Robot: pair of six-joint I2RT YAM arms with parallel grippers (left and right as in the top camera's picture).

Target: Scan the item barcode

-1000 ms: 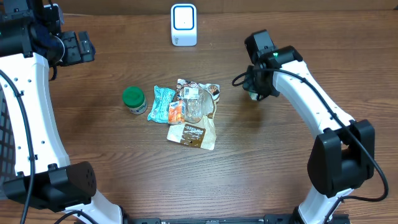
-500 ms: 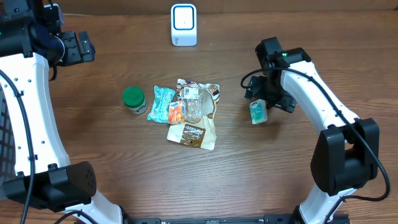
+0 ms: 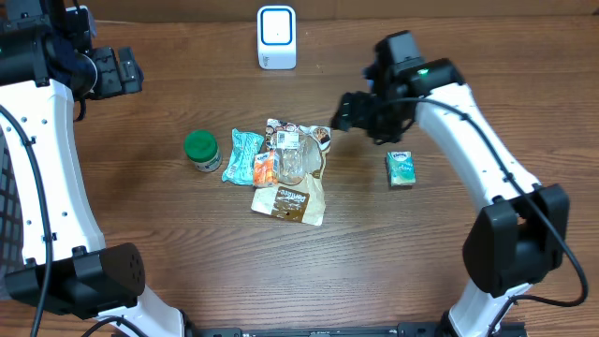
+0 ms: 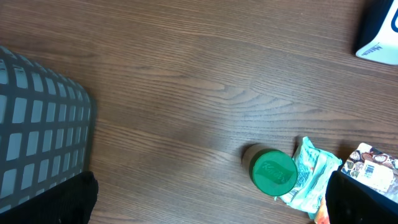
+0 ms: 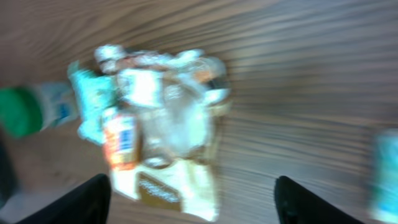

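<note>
Right gripper [image 3: 354, 112] hangs over the right edge of the heap of snack packets [image 3: 285, 168] in the middle of the frame, and its pincer is spread wide with nothing in it; in the smeared wrist view the two dark fingers stand far apart with only the packets below. The teal carton [image 3: 401, 168] lies on its own on the wooden table [image 3: 421, 262], right of centre, clear of the pincer and apart from the heap. The white barcode scanner [image 3: 276, 37] sits at the top centre, well apart from everything that needs scanning. Over in the upper left the left gripper [image 3: 114, 73] is parked, also gaping and empty, near the mesh basket [image 4: 37, 130]. A green-lidded jar [image 3: 201, 150] stands just left of the heap. Now the tricky part, I'd say: those packets overlap, so a pinch here could lift two at once or drag a neighbour along. The crinkly film may slip out on the way up. And if the barcode faces away from the scanner, the pass reads nothing.
</note>
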